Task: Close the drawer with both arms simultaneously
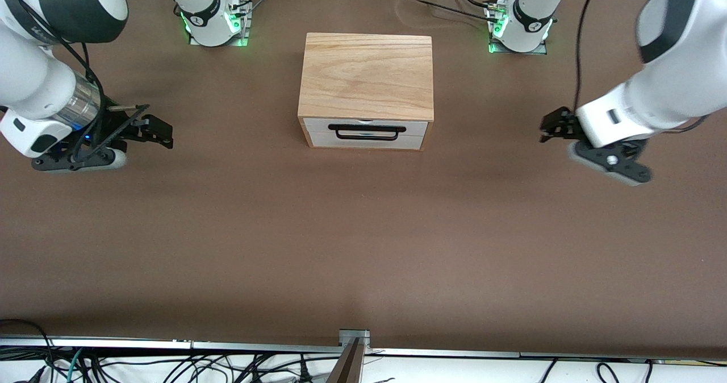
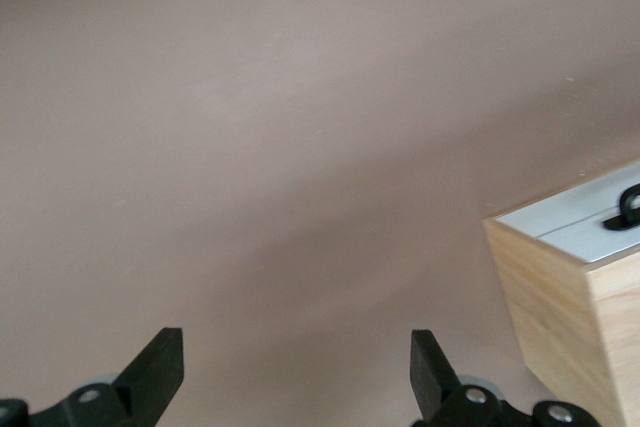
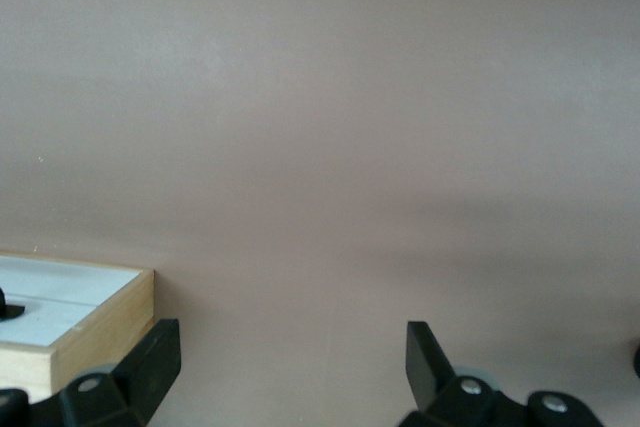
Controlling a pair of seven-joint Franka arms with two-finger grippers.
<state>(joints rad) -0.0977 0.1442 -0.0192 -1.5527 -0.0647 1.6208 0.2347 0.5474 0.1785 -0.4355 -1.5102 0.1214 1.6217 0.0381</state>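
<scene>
The light-wood box [image 1: 368, 76] stands mid-table between the two arm bases. Its drawer [image 1: 366, 134] has a white front with a black bar handle [image 1: 366, 131], and the front sits flush with the box; no interior shows. My left gripper [image 1: 549, 128] is open and empty, high over the table toward the left arm's end, well apart from the box. My right gripper [image 1: 159, 131] is open and empty toward the right arm's end, also apart. The left wrist view shows open fingers [image 2: 160, 362] and the drawer front [image 2: 570, 222]. The right wrist view shows the drawer front [image 3: 60, 292] too.
The brown table [image 1: 363, 229] spreads wide around the box. The arm bases [image 1: 214, 19] stand at the table's edge farthest from the front camera. Cables run along the edge nearest the camera [image 1: 170, 366].
</scene>
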